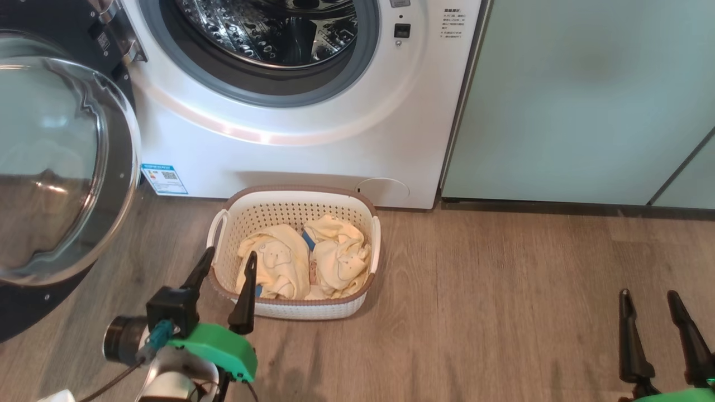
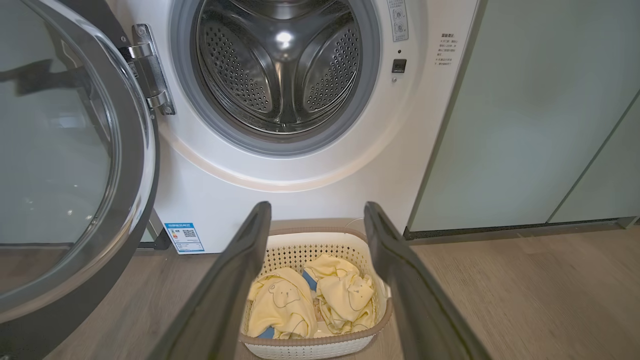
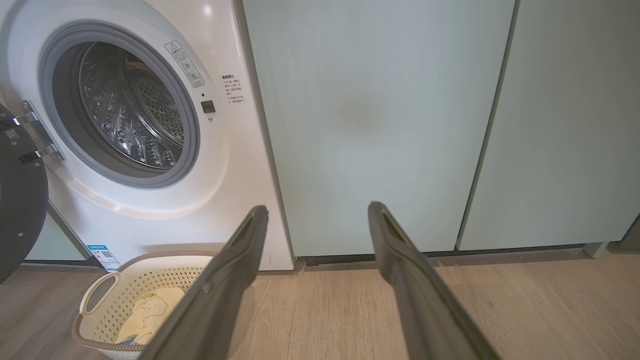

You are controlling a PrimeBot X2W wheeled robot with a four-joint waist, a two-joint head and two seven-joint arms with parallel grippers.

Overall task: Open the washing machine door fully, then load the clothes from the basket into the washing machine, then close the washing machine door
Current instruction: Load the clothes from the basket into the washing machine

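The washing machine [image 1: 346,139] [image 2: 235,200] [image 3: 235,165] stands open, its steel drum empty. The washing machine door [image 1: 56,167] [image 2: 65,165] [image 3: 17,200] is swung wide to the left. On the floor before the machine sits the cream basket [image 1: 248,215] [image 2: 320,345] [image 3: 125,280] holding the pale yellow clothes [image 1: 304,257] [image 2: 310,300] [image 3: 147,312]. My left gripper [image 1: 228,258] [image 2: 317,207] is open with nothing in it, hovering at the basket's near-left rim and aimed over the clothes. My right gripper [image 1: 648,295] [image 3: 318,207] is open and empty, low at the right, far from the basket.
Pale mint-green cabinet panels [image 1: 586,95] [image 3: 380,115] stand to the right of the machine. Wood floor [image 1: 503,312] stretches between the basket and my right gripper. The open door juts out on the left side.
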